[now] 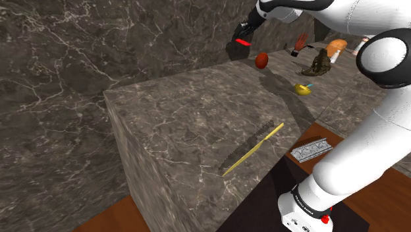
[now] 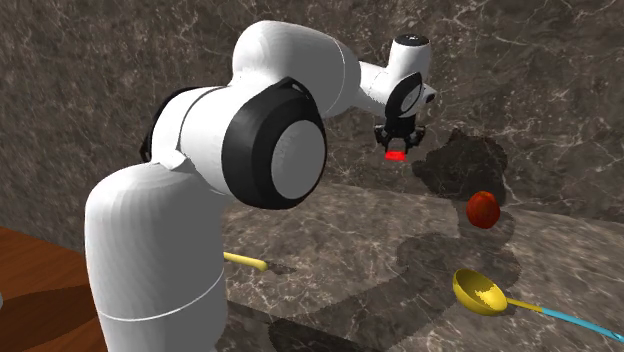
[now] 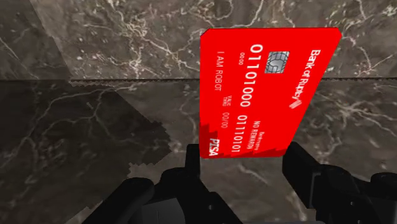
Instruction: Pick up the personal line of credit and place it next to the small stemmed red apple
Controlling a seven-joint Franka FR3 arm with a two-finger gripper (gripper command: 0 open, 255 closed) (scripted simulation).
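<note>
Pincer [image 3: 245, 162] clamped on card [image 3: 267, 89], over counter [image 1: 197, 118] near its back edge. I'd lower slowly and release just beside apple [image 2: 483, 210], without touching it.

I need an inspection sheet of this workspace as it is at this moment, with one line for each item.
Surface: dark marble counter, set against a wall.
Job's things: red bank card, held in the air above the counter; red apple, on the counter and apart from the card.
Clutter: yellow ladle near the apple; long thin yellow utensil near the counter's edge by the stand; brown lump at the far end, too small to identify.
Gripper: shut on the card.
Cables: nothing seen.
Surroundings: marble wall; wooden floor; grey flat thing near the stand.
</note>
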